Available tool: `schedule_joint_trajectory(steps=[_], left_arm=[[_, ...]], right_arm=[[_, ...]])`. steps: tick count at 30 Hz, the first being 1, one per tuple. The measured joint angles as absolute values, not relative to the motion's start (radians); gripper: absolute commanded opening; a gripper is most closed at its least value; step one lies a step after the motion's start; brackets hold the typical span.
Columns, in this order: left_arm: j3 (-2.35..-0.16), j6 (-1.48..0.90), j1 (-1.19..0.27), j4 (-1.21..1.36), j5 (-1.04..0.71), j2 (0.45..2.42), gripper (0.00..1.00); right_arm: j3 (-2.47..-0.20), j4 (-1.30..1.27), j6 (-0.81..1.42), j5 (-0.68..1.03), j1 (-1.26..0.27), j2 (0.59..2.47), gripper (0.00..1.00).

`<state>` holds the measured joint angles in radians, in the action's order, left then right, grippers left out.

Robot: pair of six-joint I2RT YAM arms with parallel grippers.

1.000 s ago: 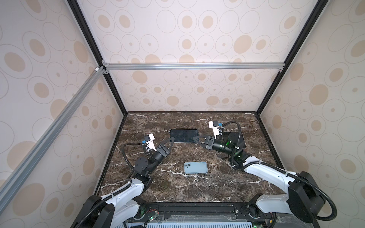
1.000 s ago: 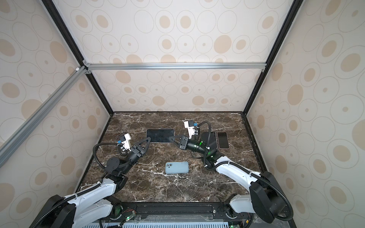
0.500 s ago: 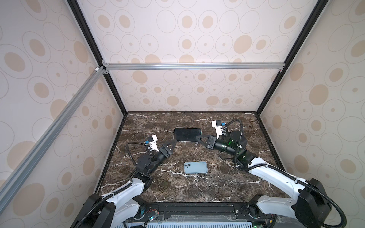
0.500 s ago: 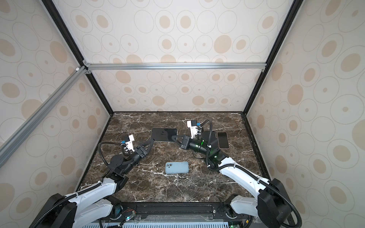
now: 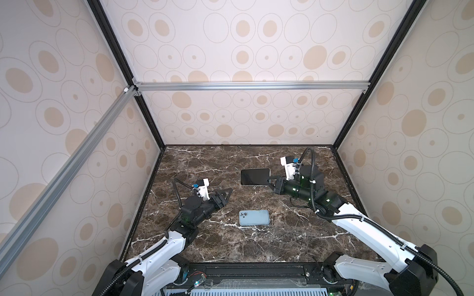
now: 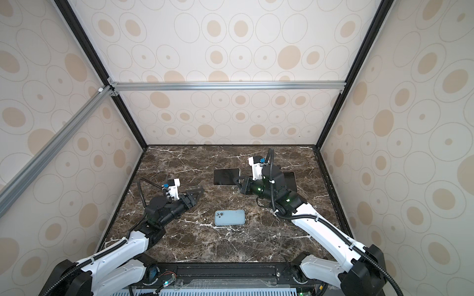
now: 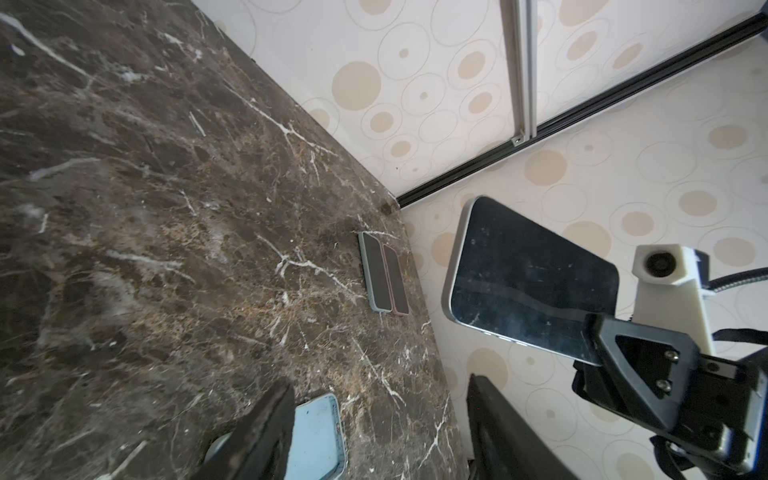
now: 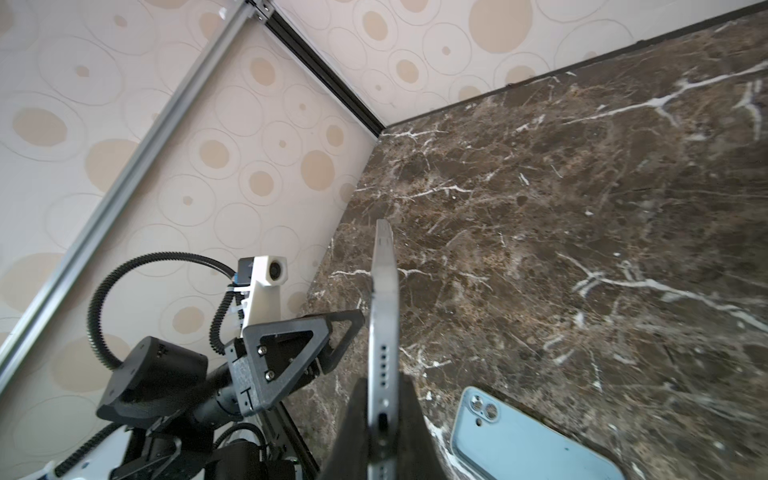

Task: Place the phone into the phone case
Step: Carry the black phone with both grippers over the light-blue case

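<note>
Dark brown marble tabletop (image 5: 205,164) with white veins formed the floor of a booth papered in beige circles. Above it the right gripper (image 5: 269,180) was clenched on the phone (image 5: 254,176). It pinched the port end, so the dark screen faced up and the handset hung clear of the surface, toward the back of the table. The right wrist view showed the phone edge-on between the two pads.

The left gripper (image 5: 227,193) was released, its jaws standing apart with nothing between them. It was poised to the left of the light blue phone case (image 5: 254,217). The case lay flat near the table's middle, apart from both arms, with its camera cutout pointing left. Whether it lay open side up was hard to say, though the left wrist view hinted at a raised rim. Two spare phones (image 7: 384,272) lay side by side near the far right edge.

By my reading, the pick-up was done. Carrying the phone over the case, lining up the camera end and pressing it in were all left to do.
</note>
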<state>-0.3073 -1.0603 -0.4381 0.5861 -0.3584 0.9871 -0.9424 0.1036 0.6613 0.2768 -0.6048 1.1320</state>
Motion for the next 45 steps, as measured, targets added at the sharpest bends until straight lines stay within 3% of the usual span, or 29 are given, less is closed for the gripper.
schedule_joint_trajectory(steps=[10, 21, 45], left_arm=[[-0.315, -0.940, -0.439, 0.421, -0.417, 1.052, 0.71], [-0.319, -0.860, -0.459, 0.344, -0.496, 1.120, 0.72], [-0.323, -0.833, -0.559, 0.363, -0.507, 1.326, 0.42]], right_arm=[[-0.966, 0.350, 0.608, 0.283, -0.600, 1.174, 0.00], [-0.947, 0.385, 0.625, 0.427, -0.591, 1.285, 0.00], [-0.756, 0.257, 0.716, 0.494, -0.587, 1.285, 0.00]])
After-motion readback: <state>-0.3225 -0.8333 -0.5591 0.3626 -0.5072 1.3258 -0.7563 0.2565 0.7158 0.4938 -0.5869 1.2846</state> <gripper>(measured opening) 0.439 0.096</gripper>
